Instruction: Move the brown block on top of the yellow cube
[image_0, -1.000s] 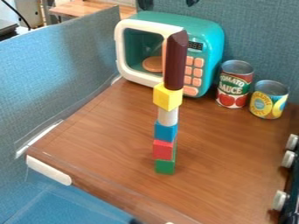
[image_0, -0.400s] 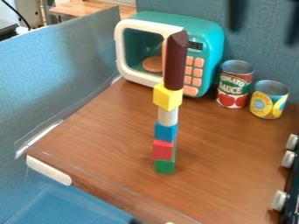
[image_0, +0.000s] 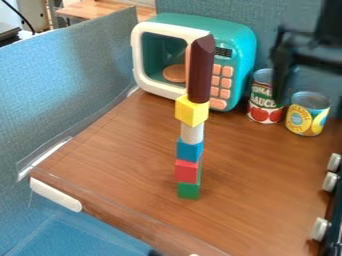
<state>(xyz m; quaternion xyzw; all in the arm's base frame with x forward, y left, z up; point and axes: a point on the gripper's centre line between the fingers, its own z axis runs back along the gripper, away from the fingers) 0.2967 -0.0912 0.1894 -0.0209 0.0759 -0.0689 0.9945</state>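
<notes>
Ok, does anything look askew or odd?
Nothing looks fallen or spilled. One oddity: the tall dark brown block stands upright on a yellow cube wider than the slim white cylinder beneath it, so the arrangement looks top-heavy.

And here comes the black gripper (image_0: 310, 105), just tips at the top edge a second ago, swinging right across the view and dropping lower into the upper right, one finger now cutting in front of the tomato sauce can (image_0: 264, 107)!
</notes>
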